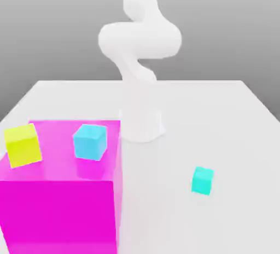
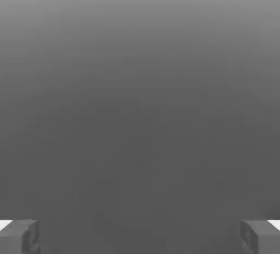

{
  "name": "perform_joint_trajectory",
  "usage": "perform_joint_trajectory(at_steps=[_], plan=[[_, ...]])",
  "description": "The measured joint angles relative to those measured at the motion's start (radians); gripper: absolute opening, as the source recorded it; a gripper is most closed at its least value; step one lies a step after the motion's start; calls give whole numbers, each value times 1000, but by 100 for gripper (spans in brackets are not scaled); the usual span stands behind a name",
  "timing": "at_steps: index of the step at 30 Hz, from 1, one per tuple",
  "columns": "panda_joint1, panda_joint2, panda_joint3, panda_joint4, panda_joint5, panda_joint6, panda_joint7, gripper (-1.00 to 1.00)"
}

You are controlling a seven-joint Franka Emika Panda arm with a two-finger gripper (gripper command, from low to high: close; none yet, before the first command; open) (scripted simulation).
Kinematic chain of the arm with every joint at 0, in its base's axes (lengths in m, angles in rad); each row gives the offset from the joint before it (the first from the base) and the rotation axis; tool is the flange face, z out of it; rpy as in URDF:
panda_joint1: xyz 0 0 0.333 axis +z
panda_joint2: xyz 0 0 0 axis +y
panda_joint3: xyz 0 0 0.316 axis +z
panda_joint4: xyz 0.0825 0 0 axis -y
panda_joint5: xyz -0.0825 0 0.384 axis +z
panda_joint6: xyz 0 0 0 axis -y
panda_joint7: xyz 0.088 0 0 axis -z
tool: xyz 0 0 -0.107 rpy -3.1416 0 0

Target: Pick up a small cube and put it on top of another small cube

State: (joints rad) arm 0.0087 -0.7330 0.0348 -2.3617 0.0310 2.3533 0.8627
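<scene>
While nothing is yet held, the turquoise cube point(image 1: 202, 181) is seen alone on the white table point(image 1: 240, 138), at roughly four o'clock from the arm's base point(image 1: 141, 124) in the exterior view. The yellow-green cube point(image 1: 23, 145) sits on top of the big magenta block point(image 1: 60, 209) at about eight o'clock, with a sky-blue cube point(image 1: 89, 141) near it, closer to the base. For a clean pickup, the gripper point(image 2: 140, 236) is best lowered squarely over the turquoise cube, jaws aligned with two opposite faces, before anything is squeezed. In the hand view the fingers point(image 2: 19, 236) are spread fully wide, and nothing is touched or pinched between them.
</scene>
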Motion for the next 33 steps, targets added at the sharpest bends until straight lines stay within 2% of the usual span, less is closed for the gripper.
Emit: perform_joint_trajectory(at_steps=[13, 16, 18, 21, 23, 25, 26, 33], plan=[[67, 427, 281, -374, 128, 335, 441, 0], [79, 552, 364, -472, 118, 431, 593, 0], [87, 660, 398, -532, 46, 510, 740, 0], [132, 794, 318, -538, -164, 607, 926, 0], [227, 870, 195, -524, -283, 664, 1016, 0], [336, 941, 73, -509, -344, 722, 1065, 0], [380, 974, 26, -503, -357, 750, 1075, -100], [393, 980, 11, -501, -368, 757, 1084, -100]])
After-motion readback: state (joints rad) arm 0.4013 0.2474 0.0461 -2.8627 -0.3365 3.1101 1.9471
